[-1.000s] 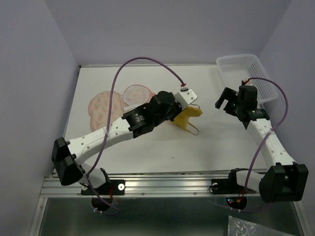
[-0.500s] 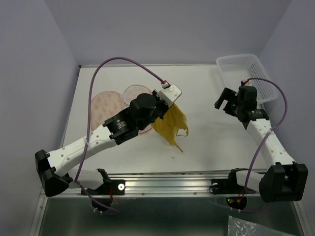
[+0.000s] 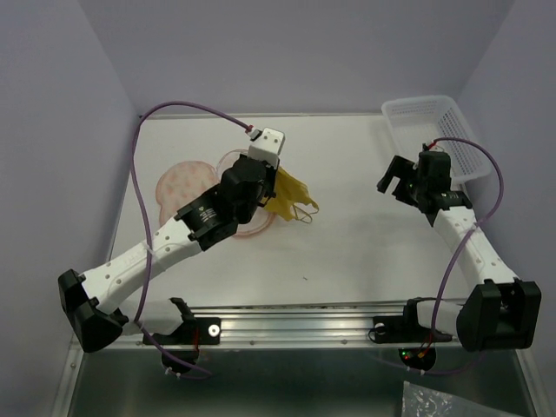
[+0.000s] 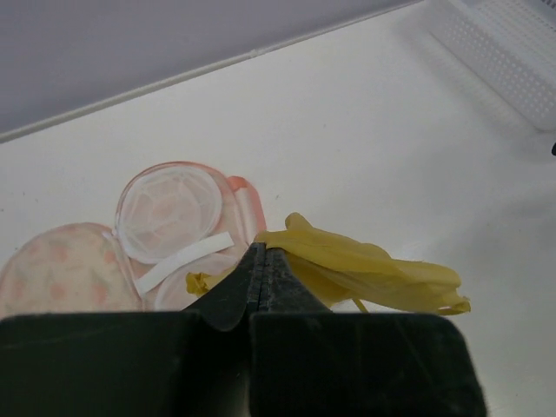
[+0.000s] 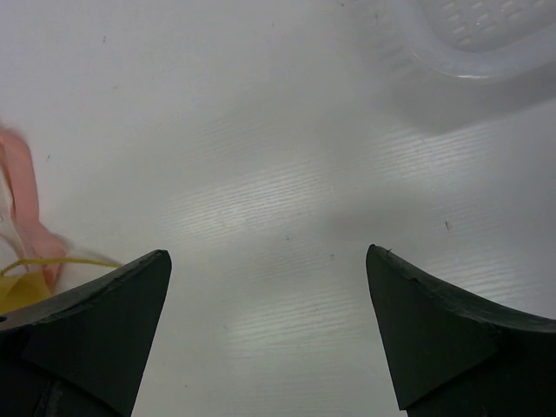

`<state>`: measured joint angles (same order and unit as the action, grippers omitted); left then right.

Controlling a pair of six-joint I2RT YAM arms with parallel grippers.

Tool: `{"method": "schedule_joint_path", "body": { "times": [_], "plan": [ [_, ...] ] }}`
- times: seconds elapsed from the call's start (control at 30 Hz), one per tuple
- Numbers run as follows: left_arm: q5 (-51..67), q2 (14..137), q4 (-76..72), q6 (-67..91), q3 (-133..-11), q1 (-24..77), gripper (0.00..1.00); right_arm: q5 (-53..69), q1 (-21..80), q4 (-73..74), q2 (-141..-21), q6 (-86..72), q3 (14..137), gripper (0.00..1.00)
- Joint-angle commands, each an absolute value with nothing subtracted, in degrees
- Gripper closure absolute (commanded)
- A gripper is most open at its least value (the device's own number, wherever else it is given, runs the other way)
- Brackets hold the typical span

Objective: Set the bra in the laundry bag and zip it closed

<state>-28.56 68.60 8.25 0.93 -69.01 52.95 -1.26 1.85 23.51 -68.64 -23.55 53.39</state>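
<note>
I find the bra (image 3: pixel 293 199) bunched in my left claw (image 4: pixel 265 254), which is clenched on a fold of its yellow fabric, just beside the right edge of the laundry bag (image 3: pixel 182 184). The bag lies open on the desk (image 3: pixel 347 252), left of centre. My right claw (image 5: pixel 269 261) stands released and grasps nothing, near the white basket (image 3: pixel 426 122) at the far right.
</note>
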Motion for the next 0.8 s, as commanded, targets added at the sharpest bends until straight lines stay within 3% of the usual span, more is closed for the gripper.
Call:
{"method": "schedule_joint_path", "body": {
  "times": [0.0, 0.5, 0.77],
  "plan": [
    [-29.98, 68.55, 8.88, 9.04, -69.26, 51.42, 1.00, -1.14, 1.76, 20.92, -69.34, -22.85, 53.00, 0.00],
    [-31.73, 66.45, 16.08, 24.08, -66.98, 49.57, 1.00, -1.06, 1.76, 20.48, -72.86, -23.12, 53.35, 0.00],
    [-30.40, 62.93, 10.55, 22.85, -63.72, 48.87, 1.00, -0.53, 1.76, 20.39, -74.53, -23.29, 53.35, 0.00]
  ]
}}
